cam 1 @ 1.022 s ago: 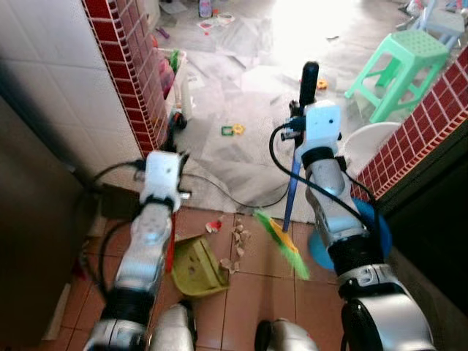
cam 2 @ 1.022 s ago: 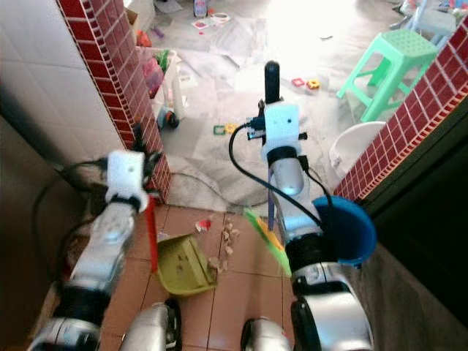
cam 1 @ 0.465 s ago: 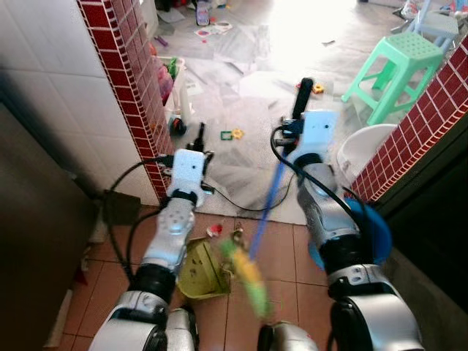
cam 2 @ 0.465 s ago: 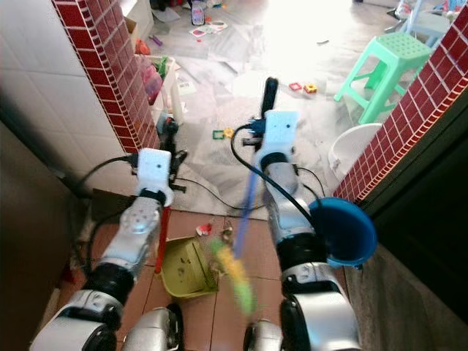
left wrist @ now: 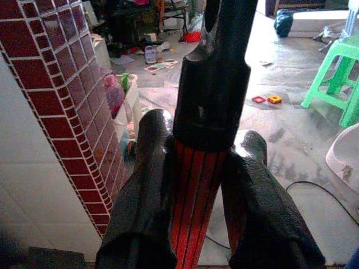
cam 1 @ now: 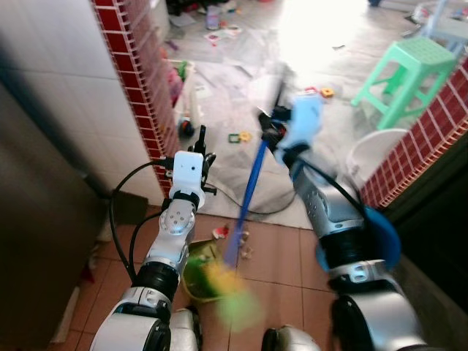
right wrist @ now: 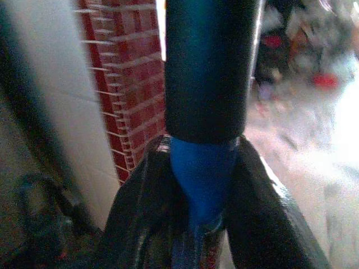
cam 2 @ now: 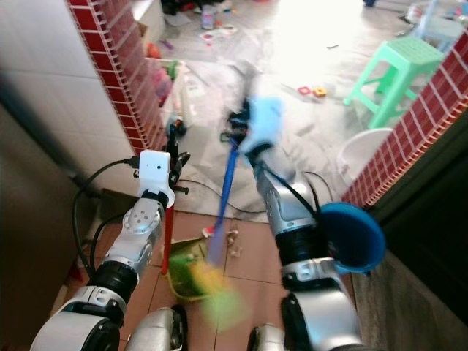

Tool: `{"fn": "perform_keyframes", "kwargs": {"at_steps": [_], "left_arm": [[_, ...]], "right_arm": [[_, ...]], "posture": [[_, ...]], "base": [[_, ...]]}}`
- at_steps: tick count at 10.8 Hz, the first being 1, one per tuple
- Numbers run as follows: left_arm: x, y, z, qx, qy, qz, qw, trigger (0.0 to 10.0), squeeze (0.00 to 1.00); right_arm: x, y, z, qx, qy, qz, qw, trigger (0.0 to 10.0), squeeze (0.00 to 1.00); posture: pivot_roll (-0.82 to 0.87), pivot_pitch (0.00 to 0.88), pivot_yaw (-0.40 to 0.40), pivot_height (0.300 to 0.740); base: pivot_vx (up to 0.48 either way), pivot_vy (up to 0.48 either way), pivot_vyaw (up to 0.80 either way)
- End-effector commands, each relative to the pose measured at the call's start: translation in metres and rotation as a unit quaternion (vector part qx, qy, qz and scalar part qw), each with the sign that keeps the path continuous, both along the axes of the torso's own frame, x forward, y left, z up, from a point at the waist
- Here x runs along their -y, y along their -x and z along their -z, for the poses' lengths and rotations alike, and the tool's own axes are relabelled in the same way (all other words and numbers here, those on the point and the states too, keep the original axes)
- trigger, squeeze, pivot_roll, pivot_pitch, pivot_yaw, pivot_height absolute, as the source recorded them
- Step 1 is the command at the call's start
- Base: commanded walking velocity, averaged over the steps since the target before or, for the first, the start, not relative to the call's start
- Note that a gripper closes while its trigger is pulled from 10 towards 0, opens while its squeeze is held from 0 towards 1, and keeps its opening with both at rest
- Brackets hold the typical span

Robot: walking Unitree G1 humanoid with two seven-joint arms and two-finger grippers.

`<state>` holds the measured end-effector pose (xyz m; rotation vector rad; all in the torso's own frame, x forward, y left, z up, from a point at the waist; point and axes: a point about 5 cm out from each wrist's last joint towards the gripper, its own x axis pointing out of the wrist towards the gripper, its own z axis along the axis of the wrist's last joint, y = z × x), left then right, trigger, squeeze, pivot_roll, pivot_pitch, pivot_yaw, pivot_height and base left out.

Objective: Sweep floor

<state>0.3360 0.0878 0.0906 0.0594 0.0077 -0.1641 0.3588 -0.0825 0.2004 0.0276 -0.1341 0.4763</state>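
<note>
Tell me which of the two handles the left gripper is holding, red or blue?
The red handle, black-capped, of the green dustpan; the left gripper clamps it. The blue broom handle sits in the right gripper.

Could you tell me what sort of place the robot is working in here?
Probably a lived-in home, at a doorway onto a playroom-like area: a green plastic stool, small toys scattered over the pale floor, and red-brick-tiled wall edges framing a terracotta tiled floor.

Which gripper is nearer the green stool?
Right. The right gripper, holding the blue broom handle, is nearer the green stool; the left gripper is by the brick pillar.
</note>
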Motion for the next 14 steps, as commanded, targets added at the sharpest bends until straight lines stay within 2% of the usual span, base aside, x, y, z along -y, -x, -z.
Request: {"fn": "perform_keyframes", "kwargs": {"at_steps": [1,2,3,4,5,6,7,8,10,12,14], "left_arm": [[0.006,0.013,0.030,-0.075,0.014,0.011,0.997,10.0,0.00],[0.006,0.012,0.030,-0.075,0.011,0.013,0.997,10.0,0.00],[0.007,0.012,0.031,-0.075,0.009,0.016,0.997,10.0,0.00],[0.010,0.013,0.032,-0.081,0.013,0.030,0.996,10.0,0.00],[0.017,0.015,0.031,-0.090,0.043,0.071,0.992,10.0,0.00],[0.019,0.016,0.031,-0.091,0.045,0.083,0.991,10.0,0.00],[0.023,0.018,0.032,-0.099,0.047,0.104,0.988,10.0,0.00],[0.026,0.020,0.034,-0.106,0.045,0.128,0.985,10.0,0.00],[0.027,0.021,0.035,-0.115,0.049,0.150,0.981,10.0,0.00],[0.030,0.023,0.035,-0.125,0.067,0.166,0.976,10.0,0.00],[0.028,0.024,0.036,-0.131,0.077,0.173,0.973,10.0,0.00]], "right_arm": [[-0.002,0.007,-0.025,0.074,0.005,-0.030,0.997,10.0,0.00],[0.001,0.010,-0.043,0.147,0.019,-0.037,0.988,10.0,0.00],[0.006,0.011,-0.052,0.182,0.039,-0.023,0.982,10.0,0.00],[0.016,0.008,-0.049,0.197,0.071,0.009,0.978,10.0,0.00],[0.022,0.007,-0.040,0.189,0.082,0.024,0.978,10.0,0.00],[0.024,0.006,-0.035,0.186,0.088,0.032,0.978,10.0,0.00],[0.027,0.005,-0.023,0.172,0.100,0.049,0.979,10.0,0.00],[0.027,0.005,-0.004,0.132,0.089,0.061,0.985,10.0,0.00],[0.021,0.008,0.019,0.074,0.049,0.059,0.994,10.0,0.00],[0.014,0.009,0.030,0.033,0.013,0.055,0.998,10.0,0.00],[0.008,0.007,0.030,-0.016,-0.056,0.049,0.997,10.0,0.00]], "posture": [[-0.09,0.077,-0.008,0.740],[-0.09,0.078,-0.004,0.740],[-0.09,0.079,-0.002,0.740],[-0.09,0.084,-0.004,0.740],[-0.08,0.087,-0.005,0.740],[-0.08,0.089,-0.005,0.740],[-0.08,0.091,-0.005,0.740],[-0.08,0.091,-0.005,0.740],[-0.08,0.093,0.000,0.740],[-0.07,0.089,-0.008,0.740],[-0.06,0.088,-0.002,0.740]], "base": [[0.000,0.000,0.00],[0.000,0.000,0.00],[0.000,0.000,0.00],[0.000,0.000,0.00],[0.000,0.000,0.00],[0.000,0.000,0.00],[0.000,0.000,0.00],[0.000,0.000,0.00],[0.000,0.000,0.00],[0.000,0.000,0.00],[0.000,0.000,0.00]]}}
